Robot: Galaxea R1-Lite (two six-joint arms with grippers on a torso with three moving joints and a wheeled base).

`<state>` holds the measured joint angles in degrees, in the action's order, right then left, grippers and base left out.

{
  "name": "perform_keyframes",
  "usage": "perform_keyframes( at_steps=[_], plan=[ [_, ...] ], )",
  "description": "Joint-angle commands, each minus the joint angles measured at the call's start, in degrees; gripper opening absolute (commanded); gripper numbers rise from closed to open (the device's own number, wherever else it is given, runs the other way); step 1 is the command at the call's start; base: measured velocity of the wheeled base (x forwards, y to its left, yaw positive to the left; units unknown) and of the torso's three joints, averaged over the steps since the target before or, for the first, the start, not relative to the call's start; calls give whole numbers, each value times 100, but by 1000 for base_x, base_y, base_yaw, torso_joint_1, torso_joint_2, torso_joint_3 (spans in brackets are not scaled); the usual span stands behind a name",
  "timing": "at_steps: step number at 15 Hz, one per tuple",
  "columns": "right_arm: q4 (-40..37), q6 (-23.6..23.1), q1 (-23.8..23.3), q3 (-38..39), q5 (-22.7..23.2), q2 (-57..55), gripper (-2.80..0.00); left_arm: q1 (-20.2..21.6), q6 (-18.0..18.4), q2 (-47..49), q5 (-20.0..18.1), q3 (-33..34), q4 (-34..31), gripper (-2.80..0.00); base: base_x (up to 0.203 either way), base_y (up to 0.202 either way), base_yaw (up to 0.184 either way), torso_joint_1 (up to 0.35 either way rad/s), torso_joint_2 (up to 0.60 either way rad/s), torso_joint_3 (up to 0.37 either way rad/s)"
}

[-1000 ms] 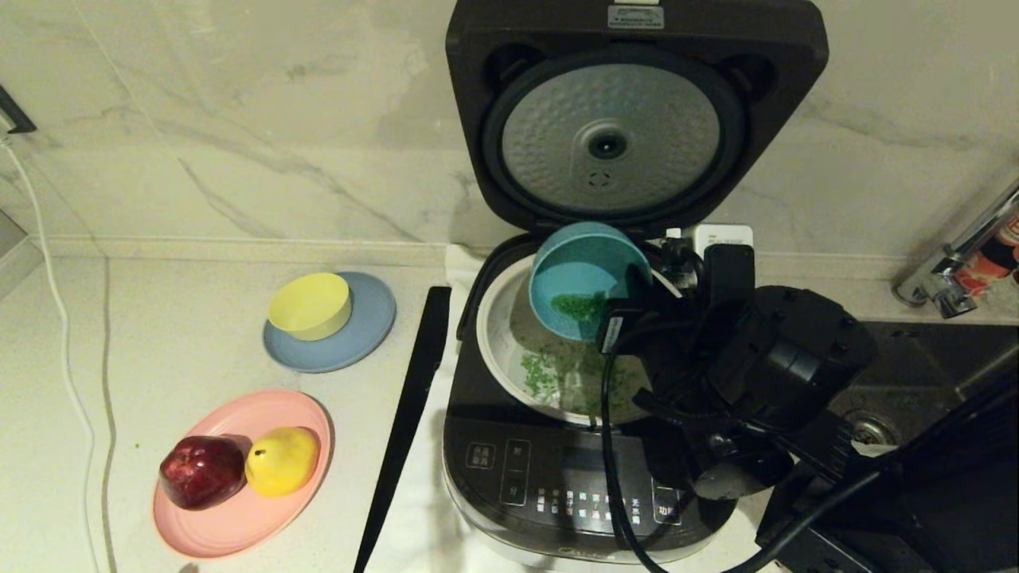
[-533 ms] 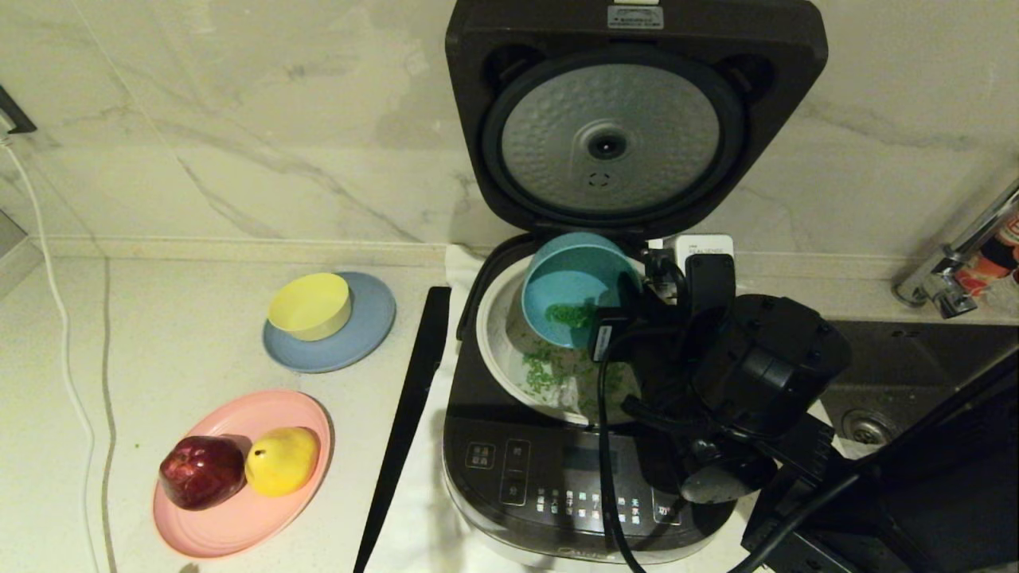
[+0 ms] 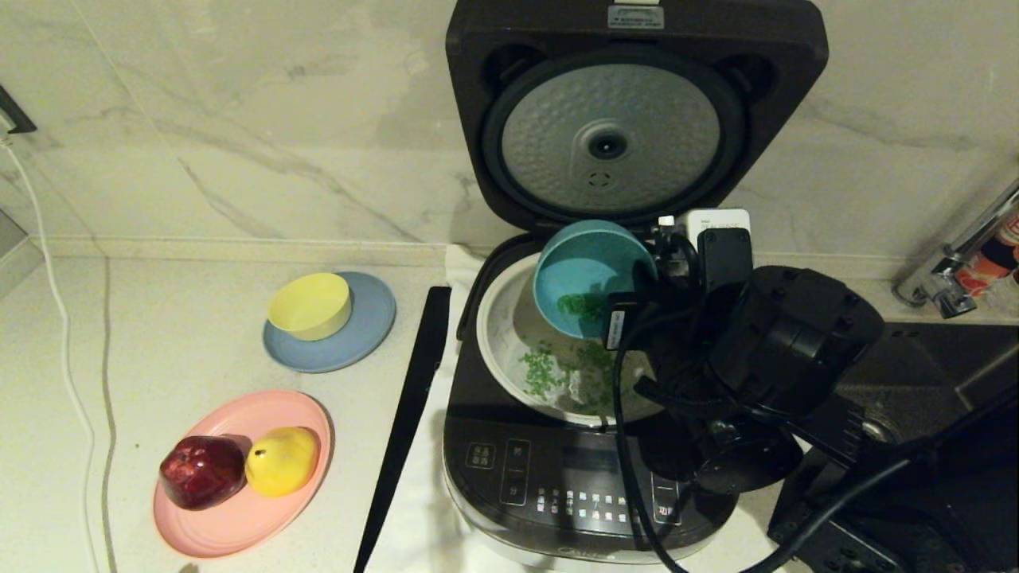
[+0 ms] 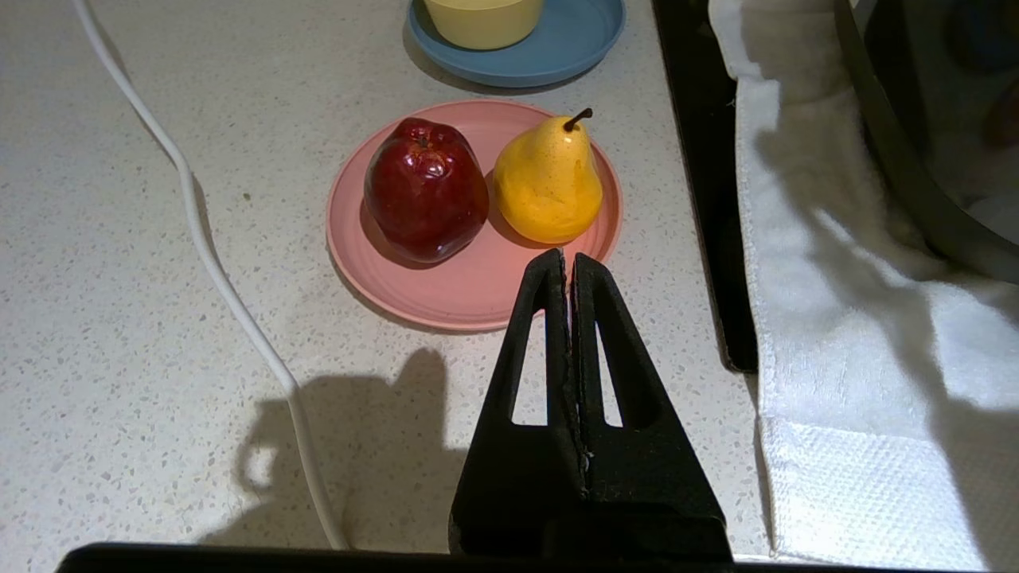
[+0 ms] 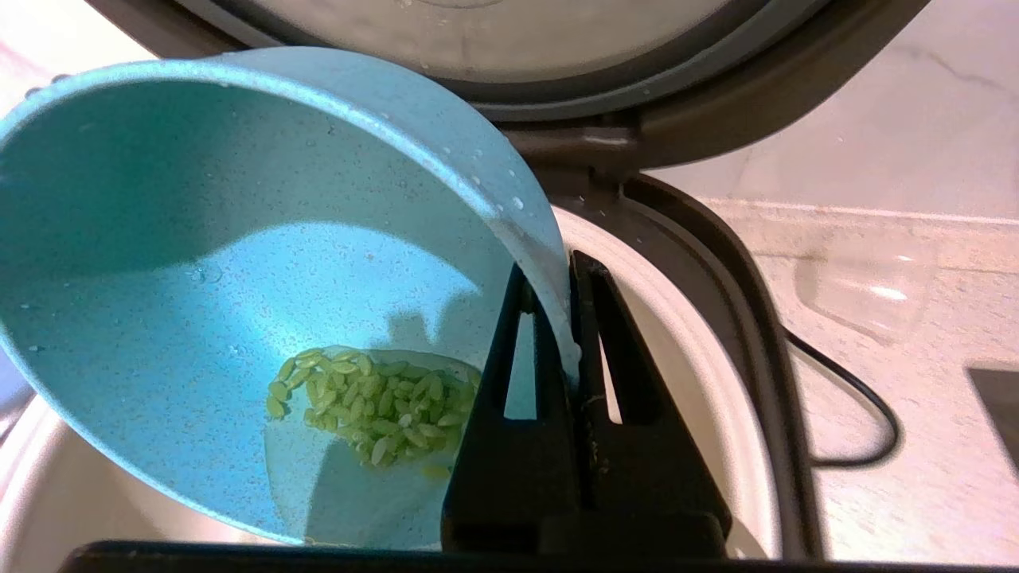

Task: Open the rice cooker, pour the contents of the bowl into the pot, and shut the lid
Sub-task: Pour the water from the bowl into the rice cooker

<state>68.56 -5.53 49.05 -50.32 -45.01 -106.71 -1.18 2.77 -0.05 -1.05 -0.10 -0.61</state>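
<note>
- So the right gripper (image 5: pixel 569 274) is clamped on the rim of the bowl (image 3: pixel 585 274), one finger inside and one outside, tipping it steeply over the pot (image 3: pixel 497 334).
- The lid (image 3: pixel 613 135) stands fully up at the far side, so opening is done and closing isn't.
- Some of the contents (image 5: pixel 370 402) sit in a wet clump with a bit of water in the low part of the bowl, and a good scatter of green already lies in the pot.
- Handling guess: the bowl looks like thin, stiff plastic, light, with droplets on the wall, so probably a bit slippery. A rim pinch seems like the sensible hold, but it gives leverage to twist, so I'd go easy on any shaking.
- Those wet grains look like they cling, so a steeper tilt might be needed to get the last bits out.
- The rice cooker (image 3: pixel 573 477) sits on a white towel (image 4: pixel 828 318) on the table (image 3: pixel 175 334), seems heavy enough not to budge.
- Left gripper (image 4: pixel 569 263) is pressed shut and holds nothing, parked over the near left of the table by the pink plate (image 4: pixel 462 290) with an apple (image 4: pixel 426 191) and pear (image 4: pixel 548 187).
</note>
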Motion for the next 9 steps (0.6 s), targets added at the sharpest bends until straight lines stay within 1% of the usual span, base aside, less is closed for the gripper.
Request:
perform_keyframes(
  at_steps=[1, 3, 4, 6, 9],
  plan=[
    [-804, 128, 7, -171, -33, 392, -280, -4, 5, -4, -1, 1, -1, -280, 0, 0, 0, 0, 0, 0],
    [-1862, 447, 1, -539, -18, 578, -280, -5, 5, -4, -1, 1, -1, -280, 0, 0, 0, 0, 0, 0],
    [-2573, 674, -9, -805, 4, 687, -280, 4, 5, -4, -1, 1, -1, -280, 0, 0, 0, 0, 0, 0],
    [-4326, 1303, -36, -1447, 198, 949, -280, 4, 5, -4, -1, 1, -1, -280, 0, 0, 0, 0, 0, 0],
    [-7221, 2414, -129, -2554, 831, 1311, -280, -4, 3, -4, -1, 1, -1, -280, 0, 0, 0, 0, 0, 0]
  ],
)
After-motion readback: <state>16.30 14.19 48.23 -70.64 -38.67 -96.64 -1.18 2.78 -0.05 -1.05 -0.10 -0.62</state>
